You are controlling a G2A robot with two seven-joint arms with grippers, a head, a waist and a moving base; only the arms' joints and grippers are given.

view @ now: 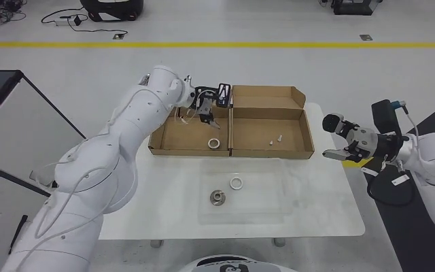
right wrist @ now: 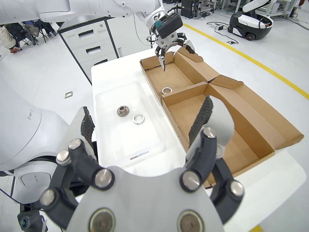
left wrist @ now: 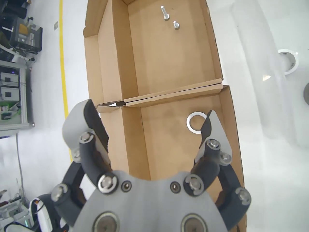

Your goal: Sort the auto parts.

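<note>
My left gripper [view: 207, 113] hangs open and empty above the left cardboard box [view: 182, 139], over its far end. A white ring [view: 213, 143] lies on that box's floor near the front wall; in the left wrist view the ring [left wrist: 195, 122] sits by one fingertip [left wrist: 209, 121]. Two bolts [view: 274, 140] lie in the right cardboard box [view: 258, 128]. A clear tray [view: 265, 204] in front of the boxes holds a grey flanged hub [view: 217, 197] and a second white ring [view: 236, 183]. My right gripper [view: 345, 143] is open, off the table's right edge.
The white table [view: 333, 204] has bare surface to the right of the tray. The boxes' open flaps [view: 265, 94] lie folded outward along the far side. A cabinet [right wrist: 91, 47] stands beyond the table's left end.
</note>
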